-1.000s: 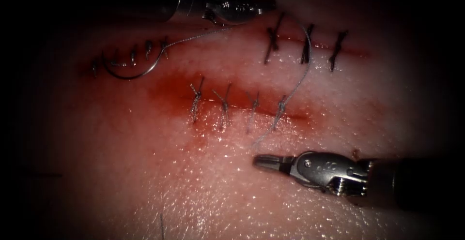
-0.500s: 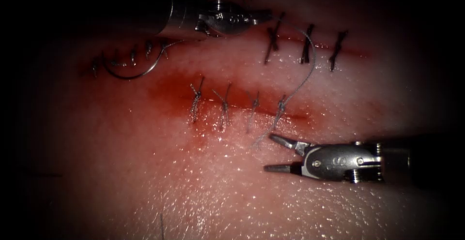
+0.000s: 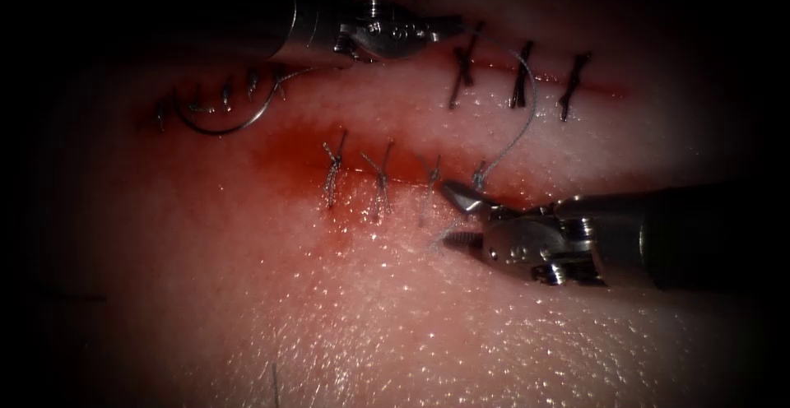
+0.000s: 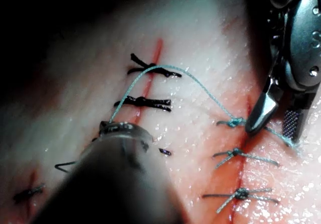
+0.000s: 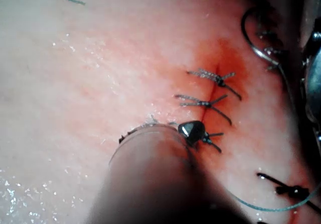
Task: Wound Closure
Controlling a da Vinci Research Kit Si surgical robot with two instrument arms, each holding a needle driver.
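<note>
Right hand risen to thread tail, open (needle apparently loose).

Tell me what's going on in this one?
Suturing practice on the tissue. The left arm's pincer is shut on the thread, which runs down to the rightmost knot on the middle cut. The right arm's pincer is open astride the thread's short tail at that knot, holding nothing. The needle lies on the tissue by the upper-left stitches, held by neither tool.
</note>
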